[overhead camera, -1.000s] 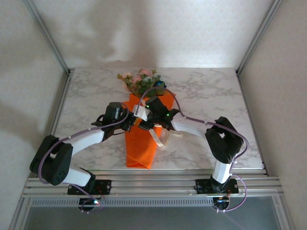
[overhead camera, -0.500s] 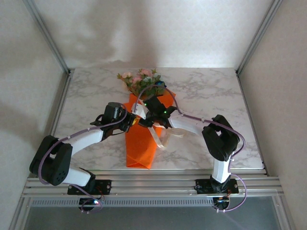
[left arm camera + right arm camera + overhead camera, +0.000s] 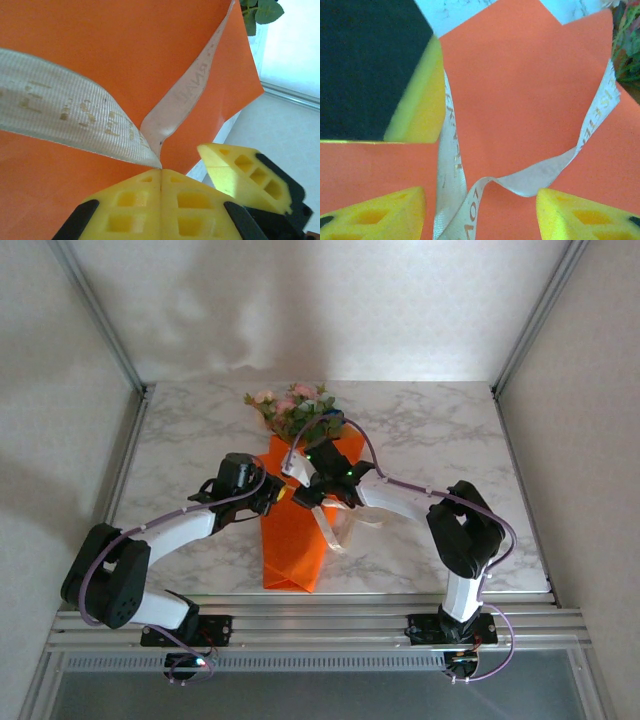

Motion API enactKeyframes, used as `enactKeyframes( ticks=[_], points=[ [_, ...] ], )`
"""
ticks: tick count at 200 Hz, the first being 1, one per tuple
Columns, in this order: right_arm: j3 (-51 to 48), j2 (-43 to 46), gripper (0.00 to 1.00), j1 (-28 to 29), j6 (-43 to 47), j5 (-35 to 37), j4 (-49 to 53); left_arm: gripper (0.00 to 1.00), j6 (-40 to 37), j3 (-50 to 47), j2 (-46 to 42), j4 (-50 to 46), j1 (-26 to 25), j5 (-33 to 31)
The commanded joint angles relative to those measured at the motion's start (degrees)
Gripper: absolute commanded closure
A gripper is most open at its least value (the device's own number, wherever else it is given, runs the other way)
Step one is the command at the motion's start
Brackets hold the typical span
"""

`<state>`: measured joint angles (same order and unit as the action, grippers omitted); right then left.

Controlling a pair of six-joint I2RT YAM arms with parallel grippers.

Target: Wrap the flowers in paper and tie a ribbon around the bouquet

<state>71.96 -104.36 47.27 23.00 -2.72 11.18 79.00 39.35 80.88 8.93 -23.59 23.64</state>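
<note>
My left gripper [image 3: 161, 172] is clenched on the ribbon [image 3: 75, 120], which runs out from its closed tips across the orange paper [image 3: 125, 50]. My right gripper [image 3: 480, 205] is released, its fingers wide apart over the paper, with a loop of ribbon between them, not pinched. The paper cone lies in the middle of the table [image 3: 450, 430], with the flowers [image 3: 295, 408] toward the far edge.

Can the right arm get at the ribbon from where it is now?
Probably yes. The right gripper hangs open over the paper, with a loop of ribbon lying between its fingers. The left gripper, shut on the ribbon close by, seems clear.
</note>
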Motion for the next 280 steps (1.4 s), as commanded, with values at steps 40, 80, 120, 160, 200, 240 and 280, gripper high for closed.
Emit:
enactKeyframes(
  ticks=[40,80,120,160,200,240,280],
  points=[
    [2.7,-3.5,0.68,-0.2,-3.1,1.5,1.6,1.0,-1.2,2.1,-0.6,0.6,-0.4,0.8],
    [2.9,0.8,1.0,0.2,-3.5,-9.4,7.4,1.0,-3.0,3.0,-1.1,-1.5,-0.2,-0.4],
    [1.2,4.6,1.0,-1.1,-6.6,-27.2,13.9,0.9,-6.0,3.6,-3.8,-6.2,-0.2,-2.8],
    [2.1,1.0,1.0,-5.5,-12.9,-35.1,13.5,0.79,-6.4,2.9,-4.1,-8.1,-0.2,-2.2],
    [12.4,-8.8,1.0,-10.7,-17.2,-38.6,20.6,0.67,2.8,1.3,-11.1,-16.9,-2.1,-2.3],
    [15.2,-12.3,1.0,-12.3,-20.6,-40.3,21.7,0.67,25.0,-9.4,-12.9,3.2,-8.7,-2.5],
    [16.7,-13.4,1.0,-12.9,-20.9,-39.0,24.0,0.6,30.3,-5.8,-3.5,8.4,-8.8,-7.4]
  ],
)
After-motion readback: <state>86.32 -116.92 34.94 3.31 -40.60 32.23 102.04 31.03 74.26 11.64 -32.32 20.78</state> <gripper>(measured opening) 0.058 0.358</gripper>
